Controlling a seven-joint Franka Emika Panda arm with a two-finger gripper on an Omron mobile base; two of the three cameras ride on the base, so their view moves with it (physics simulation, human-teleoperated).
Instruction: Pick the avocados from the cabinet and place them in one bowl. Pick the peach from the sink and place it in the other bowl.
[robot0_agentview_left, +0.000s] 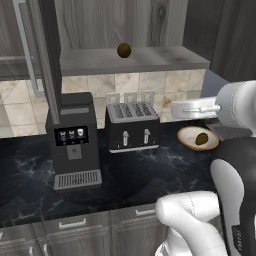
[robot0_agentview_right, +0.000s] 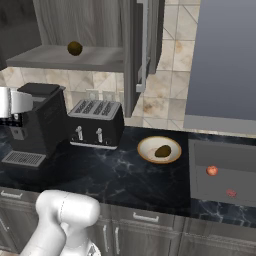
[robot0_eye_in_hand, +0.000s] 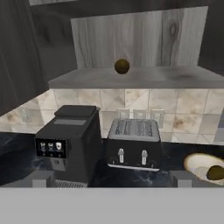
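i hold my gripper (robot0_eye_in_hand: 111, 181) wide open and empty, facing the cabinet shelf (robot0_eye_in_hand: 144, 78) to take the second avocado (robot0_eye_in_hand: 122, 66), since one avocado (robot0_agentview_right: 162, 151) already sits in the bowl (robot0_agentview_right: 146, 150).

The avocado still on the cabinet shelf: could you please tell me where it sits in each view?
Left base view: avocado upper centre, on the shelf above the toaster.
Right base view: upper left, up and left of the toaster.
Hand view: upper centre, above the toaster.
Shared landmark: the toaster.
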